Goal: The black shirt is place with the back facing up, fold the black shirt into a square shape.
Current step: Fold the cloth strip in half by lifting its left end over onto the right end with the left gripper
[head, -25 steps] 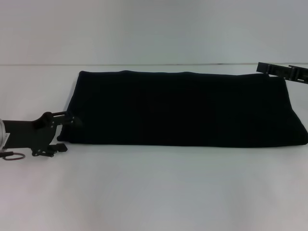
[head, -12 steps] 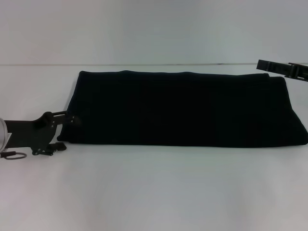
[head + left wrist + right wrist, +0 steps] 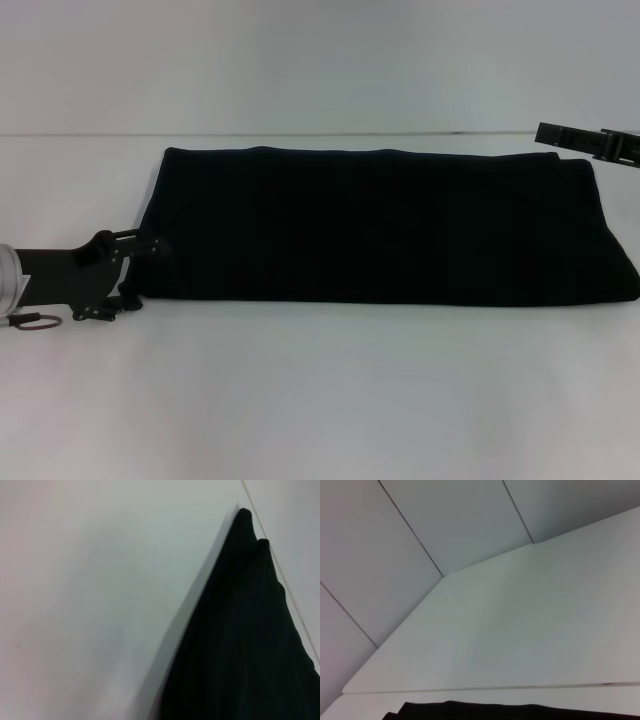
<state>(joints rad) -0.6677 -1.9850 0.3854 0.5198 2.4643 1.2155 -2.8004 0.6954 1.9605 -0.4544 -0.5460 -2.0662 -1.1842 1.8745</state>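
- the black shirt (image 3: 385, 228) lies flat on the white table (image 3: 320, 400), folded into a long wide band.
- the band runs from the robot's left side across to its right side, toward the back of the table.
- no lettering shows on the cloth; only plain black can be seen.
- the top of the shirt looks smooth, and its near edge is a straight line.
- the left gripper (image 3: 135, 270) is low at the shirt's near left corner.
- one finger reaches over the edge of the cloth, and another small finger sits lower, by the table.
- black on black makes it hard to see, but the fingers are wide open and do not pinch the cloth.
- the left wrist view shows the shirt (image 3: 245, 645) very close, with two soft folded bumps at its far end, and bare table (image 3: 90, 605) beside it.
- the right gripper (image 3: 590, 142) is up at the shirt's far right corner, at the edge of the head view.
- it looks like a flat black bar, and i cannot tell if it is open, but it has hold of nothing.
- the right wrist view shows mostly white table (image 3: 530, 630) and wall (image 3: 445, 520), with a thin strip of the shirt (image 3: 495, 711) at the edge of the picture.
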